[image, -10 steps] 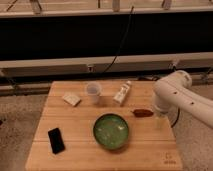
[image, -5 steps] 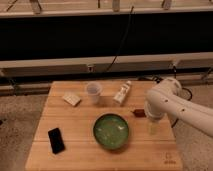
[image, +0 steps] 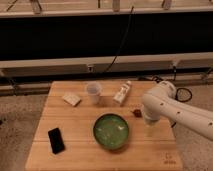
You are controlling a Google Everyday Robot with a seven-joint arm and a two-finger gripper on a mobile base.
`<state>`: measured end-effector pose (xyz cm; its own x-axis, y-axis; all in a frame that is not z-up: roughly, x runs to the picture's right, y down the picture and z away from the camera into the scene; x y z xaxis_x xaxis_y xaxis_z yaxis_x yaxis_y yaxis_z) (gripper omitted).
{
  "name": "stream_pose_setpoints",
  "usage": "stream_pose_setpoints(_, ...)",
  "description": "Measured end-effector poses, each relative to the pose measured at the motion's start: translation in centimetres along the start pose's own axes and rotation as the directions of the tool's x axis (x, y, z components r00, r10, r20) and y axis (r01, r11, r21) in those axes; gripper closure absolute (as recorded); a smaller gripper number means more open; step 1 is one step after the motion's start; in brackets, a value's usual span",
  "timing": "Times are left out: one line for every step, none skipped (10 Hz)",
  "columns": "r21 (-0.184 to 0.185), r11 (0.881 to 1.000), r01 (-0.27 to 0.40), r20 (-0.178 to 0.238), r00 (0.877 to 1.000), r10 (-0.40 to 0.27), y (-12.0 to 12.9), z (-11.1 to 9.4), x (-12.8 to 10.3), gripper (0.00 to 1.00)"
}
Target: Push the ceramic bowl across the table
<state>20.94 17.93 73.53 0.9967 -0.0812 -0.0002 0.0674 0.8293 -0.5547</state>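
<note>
Green-glazed ceramic bowl (image: 110, 131) sits centred near the front edge of the table (image: 80, 156), unmoved. The gripper (image: 149, 129) has swung in from the right edge and lowered just beside the bowl's right rim; its opening cannot be told. The gripper is still coming down. A white cup (image: 93, 92) stands toward the far edge.

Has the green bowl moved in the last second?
No. The ceramic bowl sits where it was beside the black phone; the gripper hangs close by at its other side.
</note>
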Motion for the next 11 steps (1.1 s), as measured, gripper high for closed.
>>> stream_pose_setpoints(0.000, 1.000, 0.002, -0.001, 1.000, -0.002, 0.0, 0.1, -0.3, 0.20)
stream_pose_setpoints(-0.001, 1.000, 0.005, -0.002, 1.000, -0.005, 0.1, 0.3, -0.3, 0.20)
stream_pose_setpoints(-0.002, 1.000, 0.008, -0.004, 1.000, -0.008, 0.2, 0.5, -0.3, 0.20)
stream_pose_setpoints(-0.004, 1.000, 0.011, -0.008, 1.000, -0.011, 0.2, 0.8, -0.4, 0.20)
stream_pose_setpoints(-0.004, 1.000, 0.020, -0.009, 1.000, -0.020, 0.1, 1.2, -1.1, 0.20)
stream_pose_setpoints(-0.003, 1.000, 0.022, -0.011, 1.000, -0.022, 0.1, 1.3, -1.2, 0.20)
stream_pose_setpoints(-0.006, 1.000, 0.022, -0.012, 1.000, -0.022, 0.3, 1.4, -1.1, 0.22)
stream_pose_setpoints(-0.008, 1.000, 0.026, -0.014, 1.000, -0.026, 0.3, 1.6, -1.2, 0.25)
stream_pose_setpoints(-0.009, 0.999, 0.033, -0.015, 0.999, -0.033, 0.3, 2.0, -1.6, 0.33)
stream_pose_setpoints(-0.009, 0.999, 0.036, -0.018, 0.999, -0.037, 0.3, 2.1, -1.7, 0.42)
stream_pose_setpoints(-0.009, 0.999, 0.041, -0.020, 0.999, -0.041, 0.3, 2.2, -1.9, 0.46)
